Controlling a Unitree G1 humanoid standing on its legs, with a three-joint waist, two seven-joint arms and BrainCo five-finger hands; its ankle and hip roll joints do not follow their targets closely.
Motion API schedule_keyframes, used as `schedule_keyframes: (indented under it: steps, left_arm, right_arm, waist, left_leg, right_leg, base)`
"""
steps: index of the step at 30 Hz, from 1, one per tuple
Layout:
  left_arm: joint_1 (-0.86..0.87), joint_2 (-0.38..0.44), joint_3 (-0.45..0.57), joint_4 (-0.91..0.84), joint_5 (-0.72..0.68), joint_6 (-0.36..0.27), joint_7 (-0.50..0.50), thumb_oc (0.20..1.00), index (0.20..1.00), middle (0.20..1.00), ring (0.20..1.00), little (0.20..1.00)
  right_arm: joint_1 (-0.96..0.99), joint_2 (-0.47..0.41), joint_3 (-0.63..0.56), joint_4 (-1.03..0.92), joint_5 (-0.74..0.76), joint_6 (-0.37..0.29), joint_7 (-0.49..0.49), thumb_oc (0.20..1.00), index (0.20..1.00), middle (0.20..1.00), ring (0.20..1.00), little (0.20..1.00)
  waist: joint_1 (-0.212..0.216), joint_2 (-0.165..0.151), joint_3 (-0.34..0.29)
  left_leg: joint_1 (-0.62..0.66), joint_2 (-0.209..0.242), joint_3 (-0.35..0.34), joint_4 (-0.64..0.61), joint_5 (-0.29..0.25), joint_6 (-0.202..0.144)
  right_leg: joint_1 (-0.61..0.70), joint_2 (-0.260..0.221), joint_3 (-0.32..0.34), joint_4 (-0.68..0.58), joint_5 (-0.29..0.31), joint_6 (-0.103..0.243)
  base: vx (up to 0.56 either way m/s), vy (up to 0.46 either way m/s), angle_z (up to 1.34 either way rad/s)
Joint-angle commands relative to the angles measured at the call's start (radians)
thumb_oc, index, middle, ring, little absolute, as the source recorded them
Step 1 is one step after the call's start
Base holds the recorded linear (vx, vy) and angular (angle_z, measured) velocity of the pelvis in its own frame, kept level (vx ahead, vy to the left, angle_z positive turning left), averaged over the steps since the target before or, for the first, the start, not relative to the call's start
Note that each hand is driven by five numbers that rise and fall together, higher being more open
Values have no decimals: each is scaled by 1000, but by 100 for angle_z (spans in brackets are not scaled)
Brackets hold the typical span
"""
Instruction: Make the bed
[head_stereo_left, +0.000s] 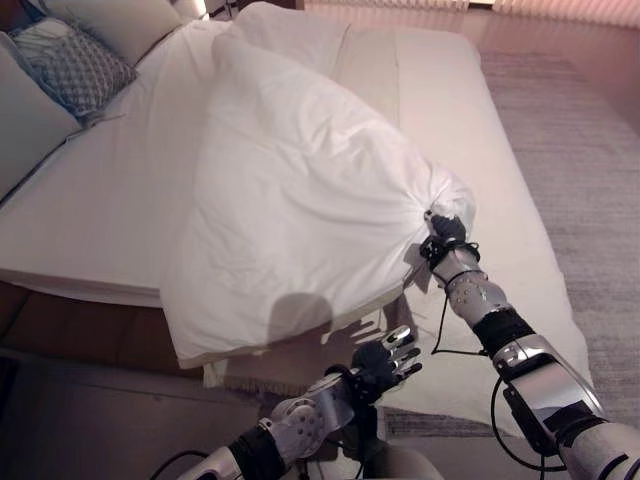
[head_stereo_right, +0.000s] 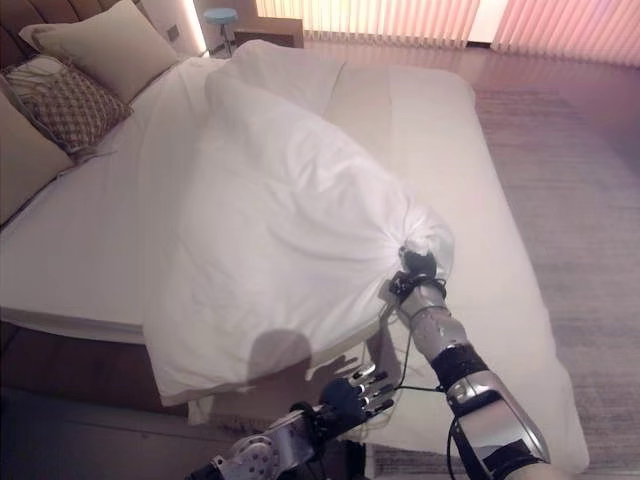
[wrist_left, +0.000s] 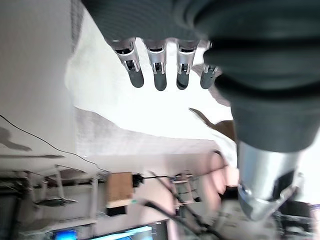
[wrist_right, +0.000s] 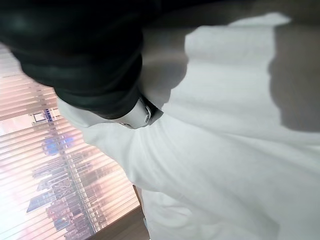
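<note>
Duvet: we see the white duvet bunched and lifted over the bed, one corner gathered at our right hand.
Right hand: our right hand has its fingers closed round that gathered corner.
Left hand: our left hand hangs above the bed's near edge, fingers straight, holding nothing.
Pillows: the pillows lie at the head end.

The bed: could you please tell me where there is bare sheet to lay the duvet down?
The sheet lies bare between the pillows and the bunched duvet, and again along the foot end. The middle is crowded: the right hand grips the duvet there. The left hand hangs open by the near edge.
</note>
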Motion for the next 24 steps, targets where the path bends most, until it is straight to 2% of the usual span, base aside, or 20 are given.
schedule_keyframes:
  steps: [1,3,5,6,11,17,24]
  left_arm:
    - [-14,-125,41,45,-75,-93,22,1000,1000,1000,1000,1000]
    - [-26,-141,69,61,-81,-116,35,1000,1000,1000,1000,1000]
    - [-64,-186,146,107,-110,-204,83,1000,1000,1000,1000,1000]
    - [-66,-187,147,108,-110,-204,83,1000,1000,1000,1000,1000]
    - [-153,-252,270,197,-124,-291,150,1000,1000,1000,1000,1000]
    - [-249,-272,409,286,-70,-343,203,1000,1000,1000,1000,1000]
    - [-300,-277,511,332,-13,-386,261,1000,1000,1000,1000,1000]
  right_arm:
    - [-22,-22,-4,-110,-50,-76,22,200,200,200,200,200]
    - [-10,-12,-3,-116,-51,-79,14,200,200,200,200,200]
    - [18,9,-10,-140,-52,-87,-4,200,200,200,200,200]
    - [18,9,-9,-141,-53,-87,-5,200,200,200,200,200]
    - [51,58,-11,-173,-55,-106,-36,200,200,200,200,200]
    - [99,106,-11,-215,-63,-128,-50,200,200,200,200,200]
    - [129,130,-38,-272,-75,-162,-79,200,200,200,200,200]
  waist:
    - [0,-18,-78]
    - [-1,-21,-79]
    - [2,-30,-80]
    - [1,-29,-80]
    - [3,-42,-71]
    - [0,-52,-58]
    - [-2,-55,-53]
  left_leg:
    - [20,-16,18,2,-87,-26]
    - [20,-16,15,1,-86,-27]
    - [18,-15,11,1,-85,-31]
    - [18,-15,11,1,-85,-31]
    - [9,-12,4,1,-82,-36]
    - [2,-10,1,1,-81,-40]
    - [2,-7,-2,1,-82,-40]
  right_leg:
    - [-11,-47,-29,75,-79,132]
    - [-10,-46,-31,75,-79,133]
    - [-8,-46,-36,74,-79,132]
    - [-8,-46,-37,75,-79,132]
    - [-15,-45,-45,80,-79,131]
    - [-27,-48,-51,99,-84,129]
    - [-31,-46,-53,108,-89,127]
  base:
    - [0,0,0]
    - [-1,-15,2]
    - [-2,-28,4]
    - [-5,-19,5]
    - [-14,-16,4]
    - [-12,-13,7]
    - [4,-8,4]
